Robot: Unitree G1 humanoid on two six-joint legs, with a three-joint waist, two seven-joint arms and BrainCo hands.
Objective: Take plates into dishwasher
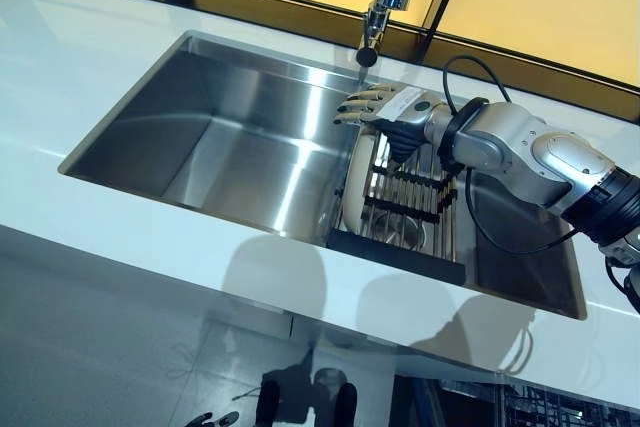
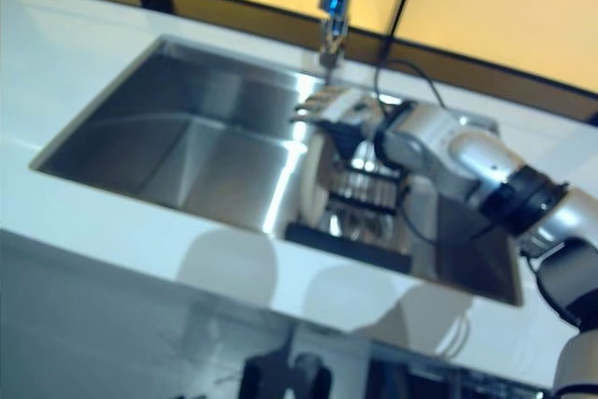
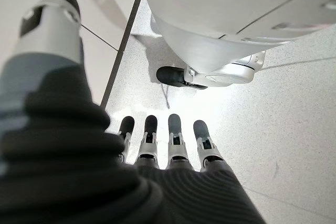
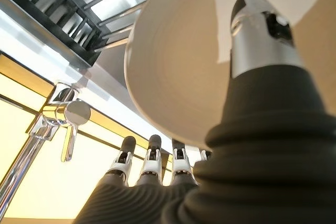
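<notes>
My two head cameras look steeply down from above the table's near edge, facing the far edge; both take in the same sink (image 1: 230,137), tap (image 1: 385,2), rack (image 1: 405,197) and my right hand (image 1: 385,112), the right eye view set slightly to one side of the left. My right wrist camera sits very close behind that hand, looking along the fingers (image 4: 152,163) past a plate (image 4: 178,66) toward the tap. My left wrist camera looks along my left hand (image 3: 157,150) straight at the floor (image 3: 294,145), which also show at the bottom edge of the left eye view.
</notes>
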